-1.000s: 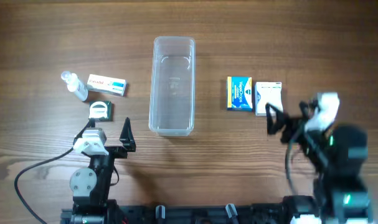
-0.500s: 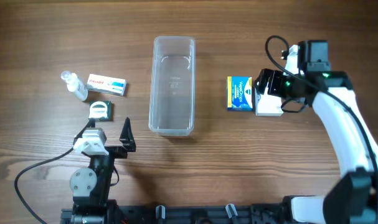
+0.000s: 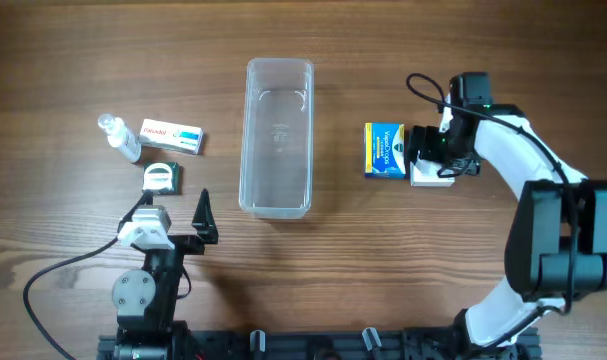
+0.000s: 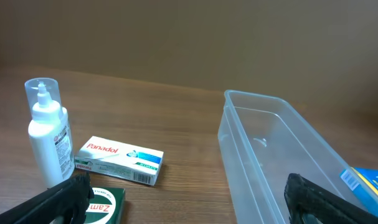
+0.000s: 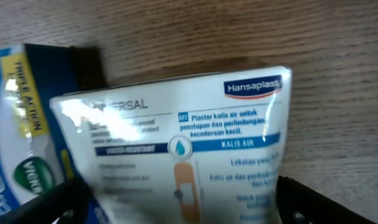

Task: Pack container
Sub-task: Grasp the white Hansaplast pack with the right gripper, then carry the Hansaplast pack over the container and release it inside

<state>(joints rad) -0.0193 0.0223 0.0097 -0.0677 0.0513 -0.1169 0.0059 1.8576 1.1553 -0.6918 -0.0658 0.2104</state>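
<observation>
The container [image 3: 279, 64] is a long clear plastic tray lying empty at the table's middle; it also shows in the left wrist view [image 4: 238, 143]. A white Hansaplast box [image 3: 431, 178] lies to its right, next to a blue and yellow box [image 3: 385, 150]. My right gripper [image 3: 433, 152] is down over the white box. In the right wrist view the box [image 5: 176, 137] fills the gap between the open fingers [image 5: 182, 205], which straddle it. My left gripper [image 3: 173, 212] is open and empty near the front left [image 4: 189, 208].
A small white bottle [image 3: 119, 137], a white Panadol box [image 3: 171, 136] and a green Zam box [image 3: 161, 178] lie left of the container. The left wrist view shows the same bottle [image 4: 47, 134], Panadol box [image 4: 120, 160] and green box [image 4: 104, 205].
My right arm has moved in from just right of the white box and lowered over it. The left arm and all the boxes have stayed still.
</observation>
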